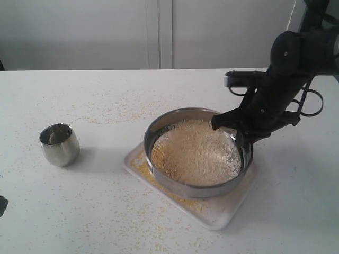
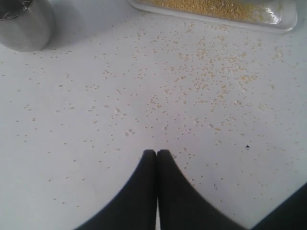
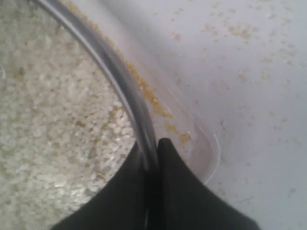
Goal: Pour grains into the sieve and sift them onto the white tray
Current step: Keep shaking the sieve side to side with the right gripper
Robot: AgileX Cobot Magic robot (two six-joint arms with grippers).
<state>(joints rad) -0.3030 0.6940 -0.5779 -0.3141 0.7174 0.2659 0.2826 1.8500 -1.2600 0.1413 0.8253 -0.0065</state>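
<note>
The round steel sieve (image 1: 159, 127) is over the white tray (image 1: 218, 216), and a bed of whitish and yellow grains (image 1: 196, 153) fills it. My right gripper (image 1: 241, 131) is shut on the sieve's right rim. In the right wrist view its fingers (image 3: 152, 146) pinch the rim (image 3: 115, 72), with grains (image 3: 48, 120) on one side and a tray corner (image 3: 204, 143) on the other. Fine yellow granules lie on the tray beneath the sieve. My left gripper (image 2: 157, 152) is shut and empty, well above the table.
A small steel cup (image 1: 59, 144) stands upright on the table left of the tray; the left wrist view also shows the cup (image 2: 24, 24). Loose grains are scattered over the white table (image 1: 106, 201) around the tray, mostly behind and in front of it.
</note>
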